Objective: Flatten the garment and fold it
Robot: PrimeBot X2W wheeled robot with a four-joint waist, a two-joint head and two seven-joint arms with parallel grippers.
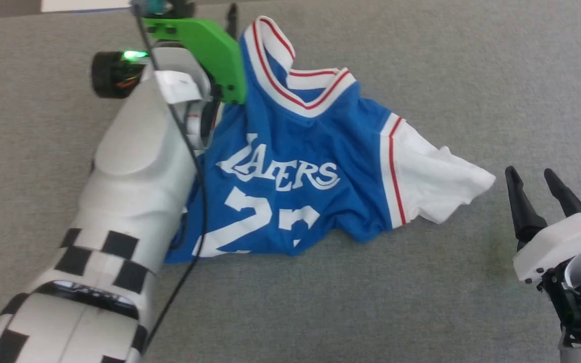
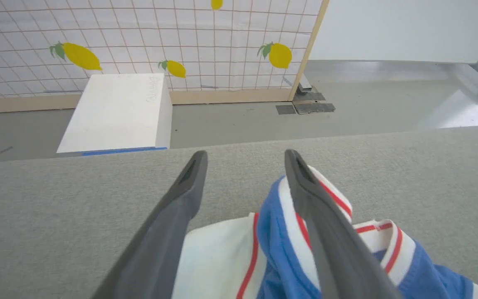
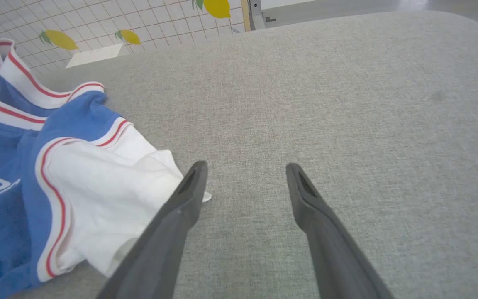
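Head view gives you grey surface nearest, right gripper fingers wide over it, just beside the white sleeve of the garment, which lies rumpled mid-surface. At its collar, left gripper fingers stand wide, clamping nothing. Beyond: floor, white box, lemon-tiled wall.

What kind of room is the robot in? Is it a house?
Probably a robot test room, not a house: a stand-up lemon-tile panel, a bare floor, and a grey cloth-covered table holding the shirt.
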